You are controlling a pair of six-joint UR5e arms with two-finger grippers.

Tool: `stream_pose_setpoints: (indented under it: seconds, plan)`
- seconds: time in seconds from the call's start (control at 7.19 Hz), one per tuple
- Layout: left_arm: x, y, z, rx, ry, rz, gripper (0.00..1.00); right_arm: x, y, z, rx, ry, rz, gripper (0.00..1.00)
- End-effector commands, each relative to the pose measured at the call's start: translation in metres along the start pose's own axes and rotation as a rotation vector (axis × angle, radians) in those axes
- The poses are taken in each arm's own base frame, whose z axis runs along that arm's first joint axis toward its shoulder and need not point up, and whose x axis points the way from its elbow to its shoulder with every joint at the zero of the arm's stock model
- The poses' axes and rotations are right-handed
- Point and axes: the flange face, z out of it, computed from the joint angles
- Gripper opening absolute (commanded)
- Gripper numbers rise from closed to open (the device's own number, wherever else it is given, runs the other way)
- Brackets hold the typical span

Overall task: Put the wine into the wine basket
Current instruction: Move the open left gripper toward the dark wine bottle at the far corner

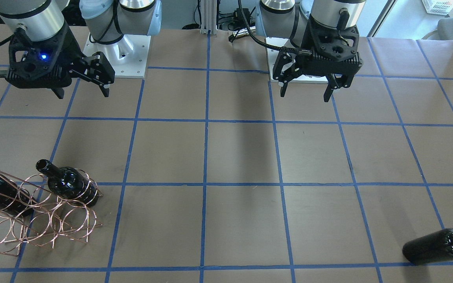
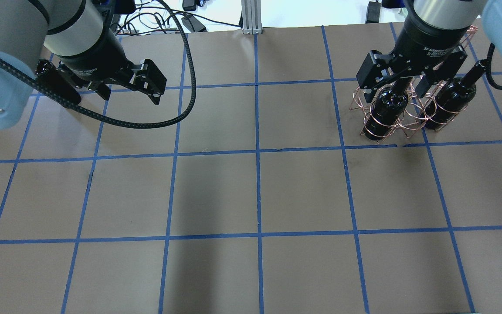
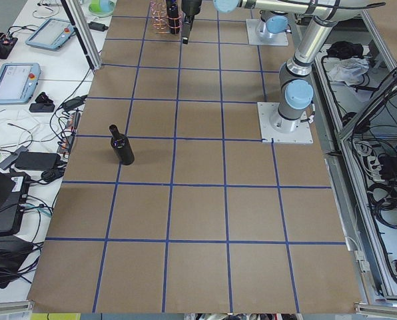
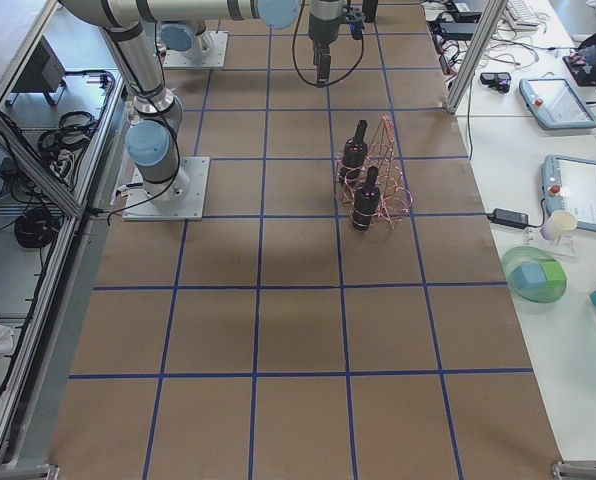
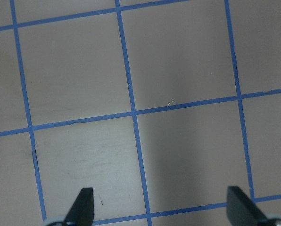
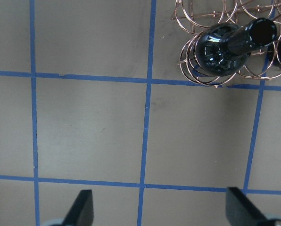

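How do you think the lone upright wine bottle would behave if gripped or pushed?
The lone bottle looks glossy glass, so probably slippery and breakable. Standing upright and tall, it may tip if pushed near its neck; its round body would then likely roll.

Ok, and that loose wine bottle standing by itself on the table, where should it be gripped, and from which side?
Probably the neck of the wine bottle, just under the mouth. It stands upright with nothing around it, so the left gripper, open and nearer, could come down from above. The glossy round body looks wider and more slippery.
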Motion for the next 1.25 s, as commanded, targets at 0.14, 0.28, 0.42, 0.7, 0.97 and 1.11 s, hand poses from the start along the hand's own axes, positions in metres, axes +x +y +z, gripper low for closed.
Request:
stream_pose_setpoints:
  seconds: [0.14,0.28,0.42,0.7,0.97,1.11]
  plan:
    - [-0.003,0.0,0.0,-0.013,0.002,0.008,1.0,0.001,0.002,-0.009,0.039,0.006,-0.005,1.0]
    - [-0.025,-0.007,-0.004,0.012,-0.003,-0.012,0.98,0.002,-0.001,-0.002,0.019,0.007,0.0,1.0]
    - [-0.053,-0.01,0.0,0.006,-0.02,-0.001,0.97,0.004,-0.003,0.009,-0.001,0.011,0.009,1.0]
    - [-0.151,-0.026,0.019,0.02,-0.042,-0.096,0.98,0.018,-0.001,0.014,-0.023,0.148,0.003,1.0]
    - [-0.253,-0.037,0.028,0.137,-0.126,-0.256,1.0,0.02,-0.008,0.003,0.046,0.162,0.003,1.0]
    - [-0.283,-0.043,0.042,0.165,-0.148,-0.293,0.99,0.018,-0.007,-0.008,0.088,0.154,0.011,1.0]
